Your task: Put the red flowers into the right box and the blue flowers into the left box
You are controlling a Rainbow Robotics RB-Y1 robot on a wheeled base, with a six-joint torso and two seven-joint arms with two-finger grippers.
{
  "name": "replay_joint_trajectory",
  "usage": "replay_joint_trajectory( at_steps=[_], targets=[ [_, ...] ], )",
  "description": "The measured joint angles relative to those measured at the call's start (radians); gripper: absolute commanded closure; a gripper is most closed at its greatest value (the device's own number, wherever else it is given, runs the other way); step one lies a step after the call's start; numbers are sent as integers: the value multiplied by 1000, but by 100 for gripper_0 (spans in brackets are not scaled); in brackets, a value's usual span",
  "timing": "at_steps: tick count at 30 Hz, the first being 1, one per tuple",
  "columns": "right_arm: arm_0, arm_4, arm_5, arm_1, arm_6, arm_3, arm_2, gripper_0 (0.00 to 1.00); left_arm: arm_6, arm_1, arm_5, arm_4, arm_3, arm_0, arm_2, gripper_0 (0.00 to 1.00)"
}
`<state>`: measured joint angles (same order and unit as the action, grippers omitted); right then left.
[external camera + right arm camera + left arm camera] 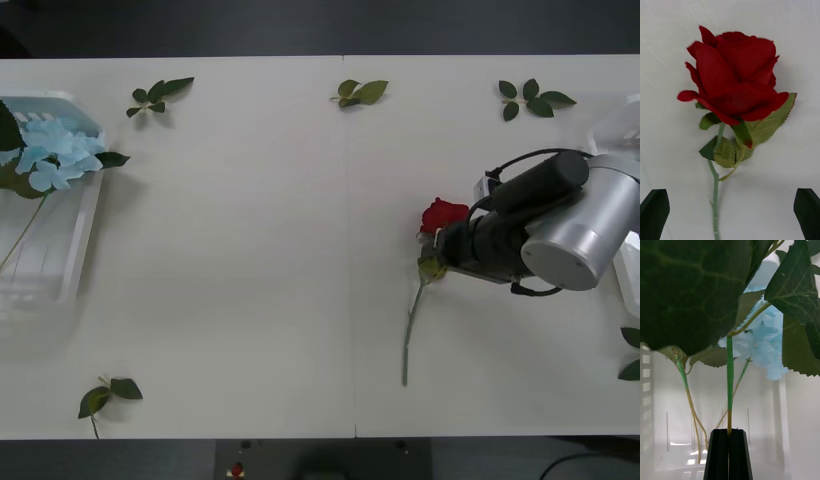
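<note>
The right gripper (730, 213) hung low over 1 rose (441, 216) lying mid-table, right of centre, its fingers (654, 210) spread wide on either side of the stem, probably lined up to close just below the bloom. The right box (632, 290) sat at the table's right edge, near the arm. The left gripper (729, 452) was clamped tight on a blue flower (763, 341) stem, holding it over the left box (70, 270), apparently for release there.
</note>
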<state>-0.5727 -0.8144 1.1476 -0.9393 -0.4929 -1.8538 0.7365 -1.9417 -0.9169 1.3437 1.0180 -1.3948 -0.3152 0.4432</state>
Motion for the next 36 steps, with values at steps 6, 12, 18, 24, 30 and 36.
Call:
replay_joint_trajectory(
  at_steps=[6, 12, 18, 24, 30, 36],
  targets=[
    [0, 49, -3, 37, 0, 21, 34, 3, -1, 0, -77, -97, 73, -29, -89, 100],
    [0, 97, -22, 87, 0, 55, 35, 3, -1, 0, -103, -188, 99, -44, -206, 100],
    [0, 105, -47, 112, 0, 92, 39, 3, -1, 0, -103, -226, 104, -44, -233, 87],
    [0, 146, -60, 113, 0, 113, 80, 3, -1, 0, -103, -238, 107, -44, -233, 0],
    [0, 148, -77, 122, 0, 147, 95, 3, -1, 0, -103, -234, 107, -44, -232, 0],
    [0, 171, -77, 161, 0, 182, 93, 3, -2, 0, -62, -204, 95, -44, -206, 0]
  ],
)
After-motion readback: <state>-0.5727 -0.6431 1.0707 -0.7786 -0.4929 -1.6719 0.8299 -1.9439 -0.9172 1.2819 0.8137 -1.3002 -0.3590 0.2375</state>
